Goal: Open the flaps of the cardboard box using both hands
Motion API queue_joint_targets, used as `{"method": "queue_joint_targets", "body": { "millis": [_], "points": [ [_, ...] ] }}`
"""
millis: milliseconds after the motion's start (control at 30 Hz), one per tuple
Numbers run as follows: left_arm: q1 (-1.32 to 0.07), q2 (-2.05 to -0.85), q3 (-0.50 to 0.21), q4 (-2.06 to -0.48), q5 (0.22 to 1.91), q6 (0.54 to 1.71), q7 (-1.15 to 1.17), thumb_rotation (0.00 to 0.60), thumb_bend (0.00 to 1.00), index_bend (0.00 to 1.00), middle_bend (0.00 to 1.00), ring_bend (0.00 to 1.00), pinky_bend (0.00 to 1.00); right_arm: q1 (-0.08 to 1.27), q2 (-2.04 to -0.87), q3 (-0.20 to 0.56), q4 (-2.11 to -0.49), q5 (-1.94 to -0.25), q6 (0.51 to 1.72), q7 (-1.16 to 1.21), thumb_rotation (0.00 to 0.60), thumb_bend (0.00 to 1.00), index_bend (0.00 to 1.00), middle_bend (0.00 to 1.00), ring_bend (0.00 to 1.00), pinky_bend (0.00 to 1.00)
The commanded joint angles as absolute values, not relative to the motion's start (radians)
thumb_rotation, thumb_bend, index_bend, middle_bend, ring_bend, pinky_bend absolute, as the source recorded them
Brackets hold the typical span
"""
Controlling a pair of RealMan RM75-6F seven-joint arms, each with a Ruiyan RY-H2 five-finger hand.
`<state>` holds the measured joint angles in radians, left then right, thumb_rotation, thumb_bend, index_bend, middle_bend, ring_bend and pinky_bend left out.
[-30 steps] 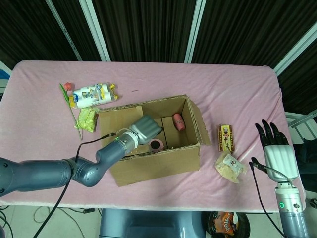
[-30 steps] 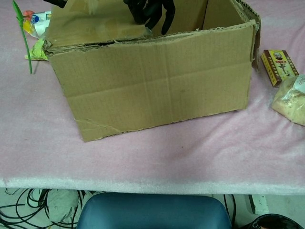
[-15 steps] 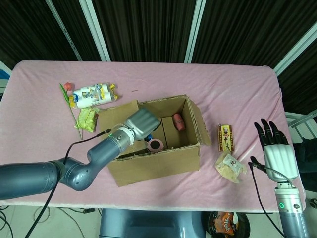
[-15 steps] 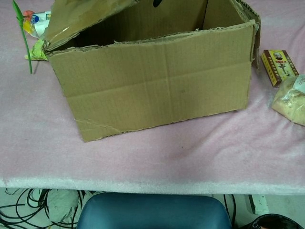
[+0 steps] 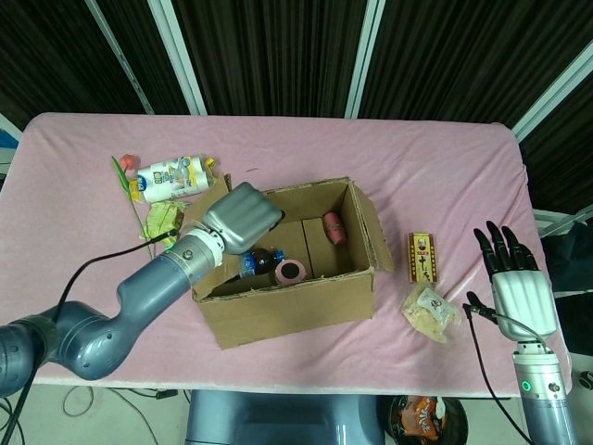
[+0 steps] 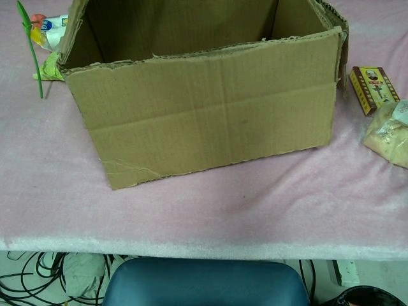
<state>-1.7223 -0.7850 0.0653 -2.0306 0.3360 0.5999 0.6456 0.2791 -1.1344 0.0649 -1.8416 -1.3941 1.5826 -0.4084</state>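
The cardboard box point(image 5: 296, 311) stands mid-table, its top open. My left hand point(image 5: 243, 215) sits over the top of the left flap point(image 5: 220, 187), back toward the camera, with its fingers hidden. In the chest view the box point(image 6: 210, 108) fills the frame and the left flap point(image 6: 74, 25) stands nearly upright; neither hand shows there. The right flap point(image 5: 372, 227) leans outward. My right hand point(image 5: 512, 273) hovers over the table's right edge with its fingers spread, holding nothing. Inside the box lie a bottle point(image 5: 258, 262), a pink roll point(image 5: 292, 271) and a red can point(image 5: 334, 227).
Left of the box lie a white packet point(image 5: 171, 178), a green-stemmed flower point(image 5: 130, 195) and a yellow-green pouch point(image 5: 162, 221). To its right are a small brown carton point(image 5: 422, 257) and a snack bag point(image 5: 431, 312), both also in the chest view as the carton point(image 6: 374, 89) and bag point(image 6: 389, 134).
My left hand has risen and swung leftward, and the left flap went from lying over the box to standing nearly upright. The bottle inside came into sight. The right hand stayed put.
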Motion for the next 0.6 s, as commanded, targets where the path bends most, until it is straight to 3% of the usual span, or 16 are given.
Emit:
{"method": "queue_joint_targets", "body": {
  "millis": [33,600],
  "points": [
    [-1.714,-0.694,0.084,-2.092,0.353,0.555,0.630,0.600,1.00,0.42,0.62,0.49,0.47,0.276,-1.133,0.069,-1.845,-1.397,1.582,-0.409,0.600,0.25,0.00,0.00,0.00,0.21],
    [-1.571,-0.371,0.105,-2.228,0.550,0.452,0.578,0.600,1.00,0.42,0.62,0.49,0.47,0.260,-1.132,0.088,-1.860,-1.425,1.573,-0.426,0.600,0.25,0.00,0.00,0.00,0.21]
  ]
}}
